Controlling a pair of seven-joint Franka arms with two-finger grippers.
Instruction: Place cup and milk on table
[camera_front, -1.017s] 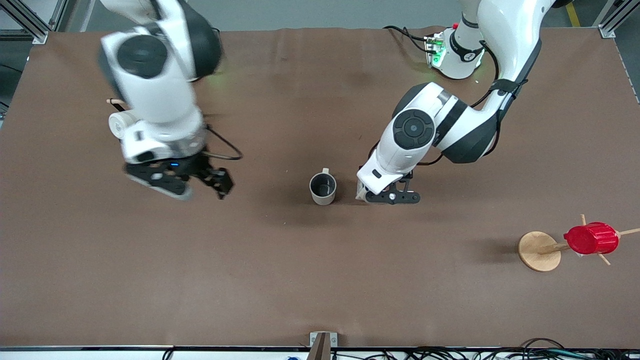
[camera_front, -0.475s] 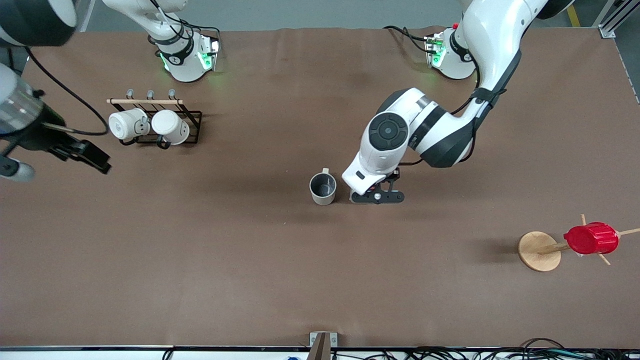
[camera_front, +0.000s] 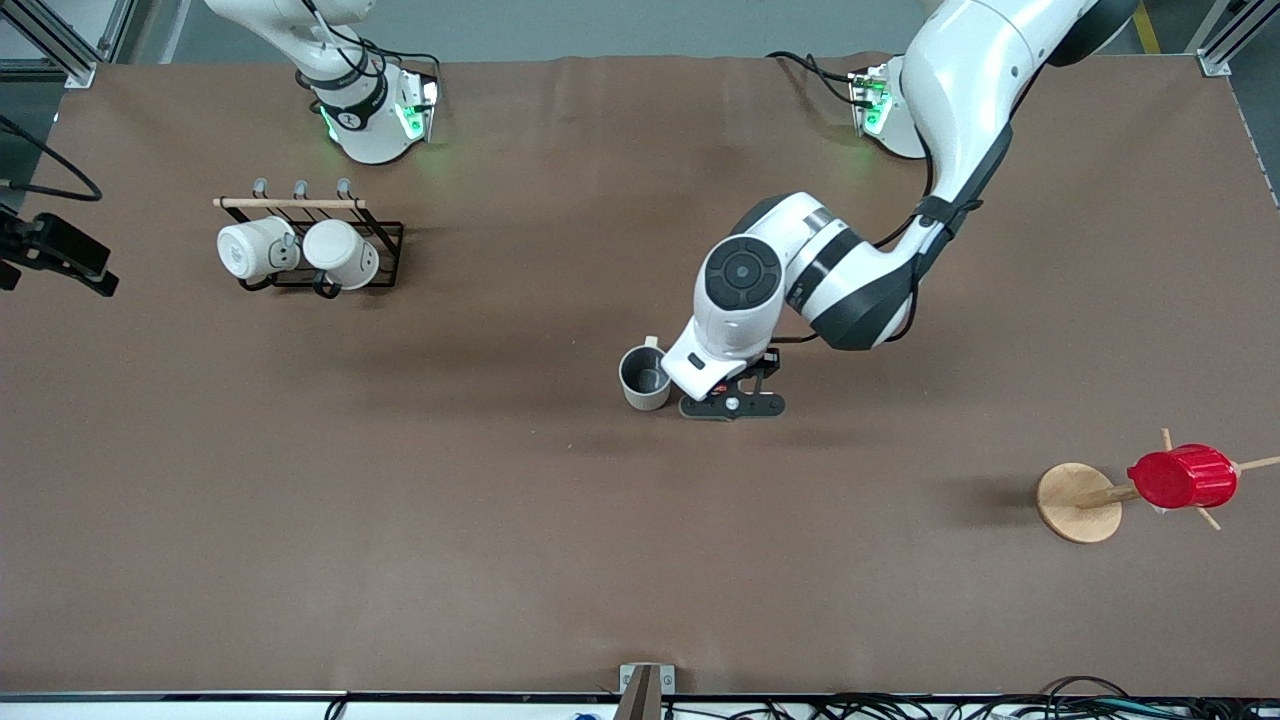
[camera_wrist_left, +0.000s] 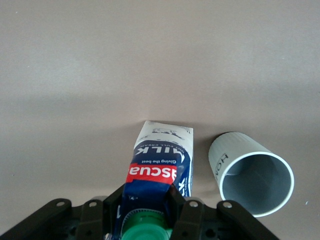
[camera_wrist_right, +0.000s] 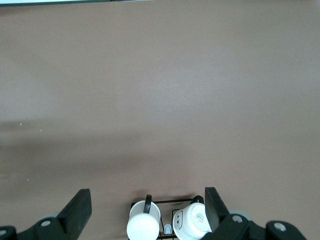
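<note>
Two white mugs (camera_front: 300, 252) are hanging on a black wire rack (camera_front: 385, 243), well apart from the left gripper (camera_front: 730, 405). A red ribbed cup (camera_front: 1182, 476) is sitting sideways on a wooden peg stand (camera_front: 1078, 502) toward that gripper's arm's end.

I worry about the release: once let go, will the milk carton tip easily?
Possibly. The milk looks tall on a narrow base, so a nudge could topple it. It stands close beside the cup, and the left gripper holds it near its capped top.
</note>
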